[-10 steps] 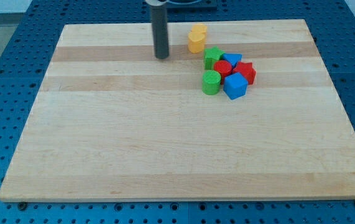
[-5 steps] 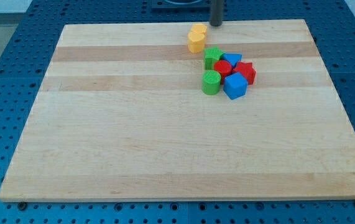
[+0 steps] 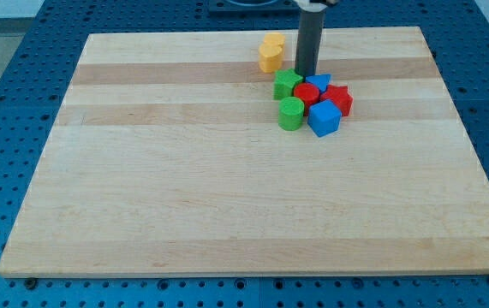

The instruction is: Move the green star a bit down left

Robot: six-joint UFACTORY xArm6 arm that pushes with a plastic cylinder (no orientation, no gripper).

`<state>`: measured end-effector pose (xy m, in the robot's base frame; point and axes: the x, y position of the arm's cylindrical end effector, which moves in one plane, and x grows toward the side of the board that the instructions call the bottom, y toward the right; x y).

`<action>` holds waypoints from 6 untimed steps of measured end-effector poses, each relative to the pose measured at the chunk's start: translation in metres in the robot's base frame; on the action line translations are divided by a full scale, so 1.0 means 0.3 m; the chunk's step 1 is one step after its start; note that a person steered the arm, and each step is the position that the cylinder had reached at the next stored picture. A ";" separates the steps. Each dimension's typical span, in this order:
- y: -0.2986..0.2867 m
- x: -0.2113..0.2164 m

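The rod (image 3: 307, 38) runs out of the view's top edge, so its upper part is cut off. My tip (image 3: 305, 75) meets the green star (image 3: 287, 84) at its upper right, covering that corner. The red block (image 3: 307, 94) is ringed by neighbours, its top round.

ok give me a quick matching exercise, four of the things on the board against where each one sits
Things:
1. my tip
2. yellow blocks
3. blue cube
4. green cylinder

Places:
A. together near the board's top edge, to the view's left of the rod
B. bottom right of the cluster
C. bottom left of the cluster
D. just above the cluster, at the upper right of the green star

Pairs: 1-D, 2-A, 3-B, 4-C
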<state>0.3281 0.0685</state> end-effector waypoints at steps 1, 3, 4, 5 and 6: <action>-0.067 0.052; -0.134 0.114; -0.134 0.114; -0.134 0.114; -0.134 0.114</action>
